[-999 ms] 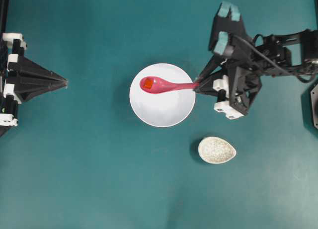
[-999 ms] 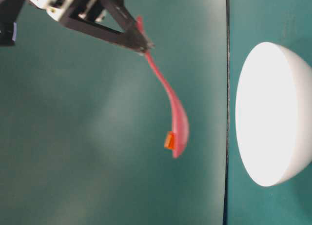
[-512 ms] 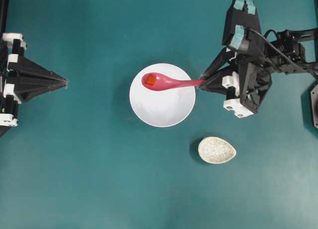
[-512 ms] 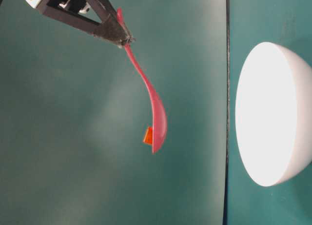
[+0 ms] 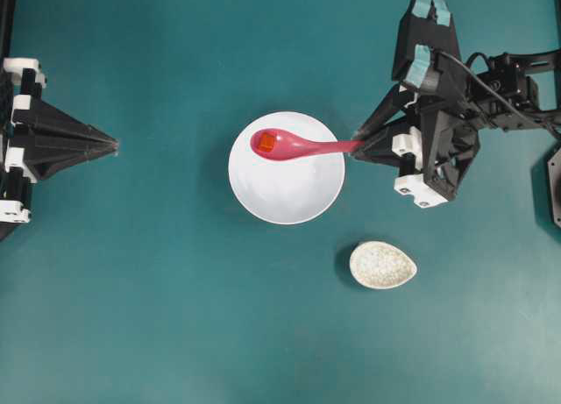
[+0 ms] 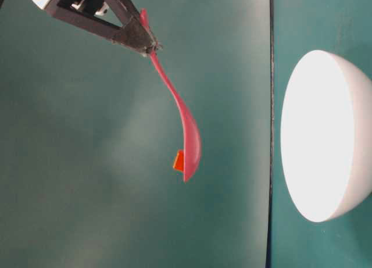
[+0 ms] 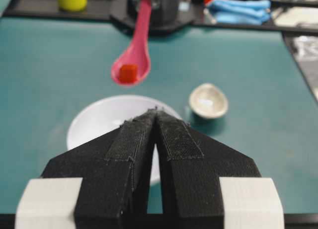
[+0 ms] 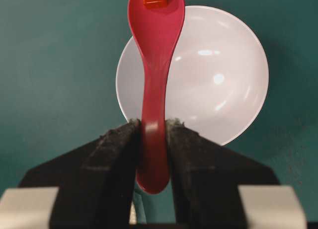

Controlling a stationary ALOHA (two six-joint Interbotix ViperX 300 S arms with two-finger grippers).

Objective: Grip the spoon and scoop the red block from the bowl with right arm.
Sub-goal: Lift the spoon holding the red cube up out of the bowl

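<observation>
Above the bowl point(image 5: 289, 189), red block point(image 5: 265, 142) in the spoon point(image 5: 294, 145), pincer-gripped point(image 5: 354, 147).

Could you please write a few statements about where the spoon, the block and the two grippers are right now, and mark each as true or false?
1. The right gripper is shut on the pink spoon's handle. True.
2. The red block lies on the floor of the white bowl. False: it sits in the spoon's scoop, held above the bowl.
3. The left gripper holds the speckled dish. False: it is shut on nothing, and the dish rests on the table apart from both grippers.
4. The white bowl has nothing in it. True.
</observation>
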